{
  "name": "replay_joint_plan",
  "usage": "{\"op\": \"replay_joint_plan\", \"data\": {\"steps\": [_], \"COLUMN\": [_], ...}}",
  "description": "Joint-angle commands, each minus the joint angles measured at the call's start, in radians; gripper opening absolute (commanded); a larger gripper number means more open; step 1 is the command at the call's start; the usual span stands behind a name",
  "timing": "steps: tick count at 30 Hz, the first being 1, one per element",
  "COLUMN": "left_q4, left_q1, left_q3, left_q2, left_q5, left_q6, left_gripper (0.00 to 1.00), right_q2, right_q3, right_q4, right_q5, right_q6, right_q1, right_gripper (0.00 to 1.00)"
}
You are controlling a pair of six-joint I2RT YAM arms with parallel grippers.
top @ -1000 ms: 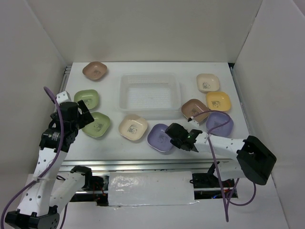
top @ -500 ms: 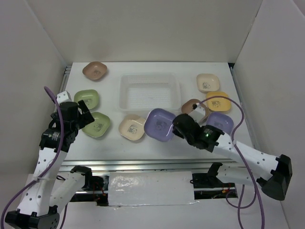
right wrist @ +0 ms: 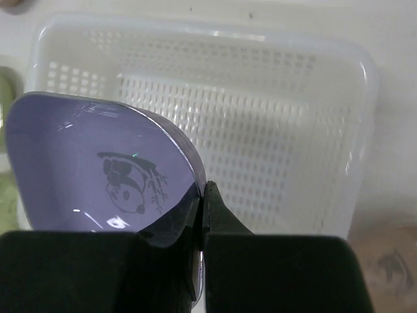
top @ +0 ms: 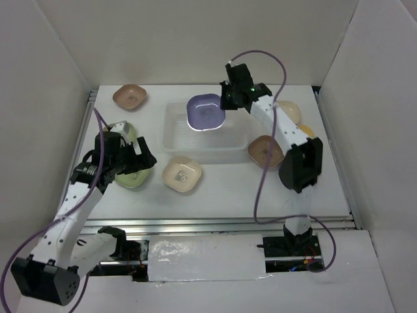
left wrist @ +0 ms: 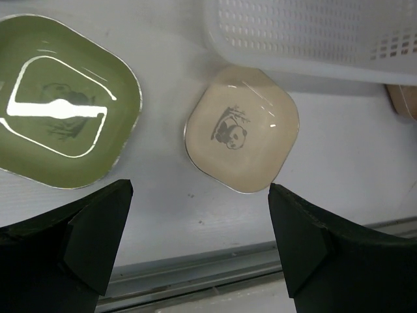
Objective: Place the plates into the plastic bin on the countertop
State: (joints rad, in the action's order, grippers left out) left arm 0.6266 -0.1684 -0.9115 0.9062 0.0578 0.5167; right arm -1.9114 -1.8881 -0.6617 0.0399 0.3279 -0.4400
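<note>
- The right gripper (right wrist: 202,205) is clamped tight on the rim of 1 purple plate (right wrist: 98,176), pinching its edge between both fingers.
- The plate hangs tilted in the air above the plastic bin (top: 171,140), over its middle.
- The bin sits in the middle of the countertop (top: 221,195). Its mesh floor looks bare.
- To do this step well, I judge the plate should come down level and close to the mesh floor before the fingers part. Setting it towards 1 corner would leave room for a 2nd plate beside it.
- Let go from this height and tilt, the dish could land on its edge or catch the low wall.
- The left gripper (left wrist: 199,228) is spread wide and holds nothing. It hovers over the countertop between a green plate (left wrist: 65,124) and a cream plate (left wrist: 242,130), on the near side of the bin.
- A brownish-pink plate (top: 266,151) lies just beside the bin's near right corner; I cannot tell whether they touch.
- The right arm reaches far out, near the back wall (top: 195,45). The path straight down into the bin looks open.
</note>
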Motion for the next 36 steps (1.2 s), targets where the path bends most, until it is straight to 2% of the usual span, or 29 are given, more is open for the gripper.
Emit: {"op": "replay_joint_plan", "data": {"steps": [1,2,5,12,13,15,16,17,19,20,22,23,24,27,30,36], "left_q4": [-0.051,-0.060,-0.067,-0.148,-0.157,-0.186,-0.206,-0.217,-0.237,-0.241,-0.243,-0.249,-0.248,-0.255,-0.258,-0.266], "left_q1": [-0.061,-0.078,-0.157,-0.267,-0.275,-0.292,-0.296,-0.301,-0.316,-0.322,-0.341,-0.353,-0.358,-0.373,-0.381,-0.404], "left_q3": [0.011,0.014,0.026,0.103,0.108,0.117,0.115,0.112,0.096,0.083,0.071,0.063,0.060,0.049,0.039,0.028], "left_q2": [0.062,0.095,0.126,0.244,0.259,0.313,0.333,0.370,0.408,0.437,0.464,0.480,0.490,0.520,0.557,0.623], "left_q5": [0.067,0.053,-0.045,-0.193,-0.214,-0.251,-0.262,-0.266,-0.279,-0.291,-0.306,-0.320,-0.326,-0.357,-0.378,-0.392], "left_q6": [0.066,0.086,0.134,0.248,0.264,0.295,0.301,0.304,0.318,0.319,0.333,0.341,0.345,0.358,0.371,0.394], "left_gripper": [0.99,0.99,0.99,0.99,0.99,0.99,0.99,0.99,0.99,0.99,0.97,0.96,0.95,0.94,0.90,0.69], "right_q2": [-0.179,-0.246,-0.307,-0.348,-0.351,-0.357,-0.366,-0.368,-0.354,-0.339,-0.264,-0.227,-0.147,-0.008,0.209,0.500], "right_q3": [-0.238,-0.299,-0.325,-0.260,-0.250,-0.230,-0.235,-0.238,-0.243,-0.233,-0.188,-0.166,-0.143,-0.030,0.120,0.374], "right_q4": [-0.157,-0.165,-0.139,-0.036,-0.027,-0.013,-0.018,-0.024,-0.039,-0.038,-0.020,-0.013,-0.006,0.040,0.077,0.186], "right_q5": [-0.063,-0.070,-0.106,-0.137,-0.126,-0.126,-0.132,-0.135,-0.126,-0.127,-0.129,-0.121,-0.115,-0.078,-0.054,-0.055], "right_q6": [-0.139,-0.151,-0.139,-0.040,-0.027,-0.003,0.003,0.008,0.025,0.026,0.033,0.033,0.033,0.026,0.028,0.051], "right_q1": [0.012,0.018,0.030,0.055,0.055,0.055,0.058,0.057,0.054,0.052,0.049,0.037,0.029,-0.020,-0.074,-0.144], "right_gripper": [0.00,0.00,0.00,0.04,0.14,0.23,0.44,0.56,0.67,0.69,0.75,0.93,0.97,1.00,1.00,1.00]}}
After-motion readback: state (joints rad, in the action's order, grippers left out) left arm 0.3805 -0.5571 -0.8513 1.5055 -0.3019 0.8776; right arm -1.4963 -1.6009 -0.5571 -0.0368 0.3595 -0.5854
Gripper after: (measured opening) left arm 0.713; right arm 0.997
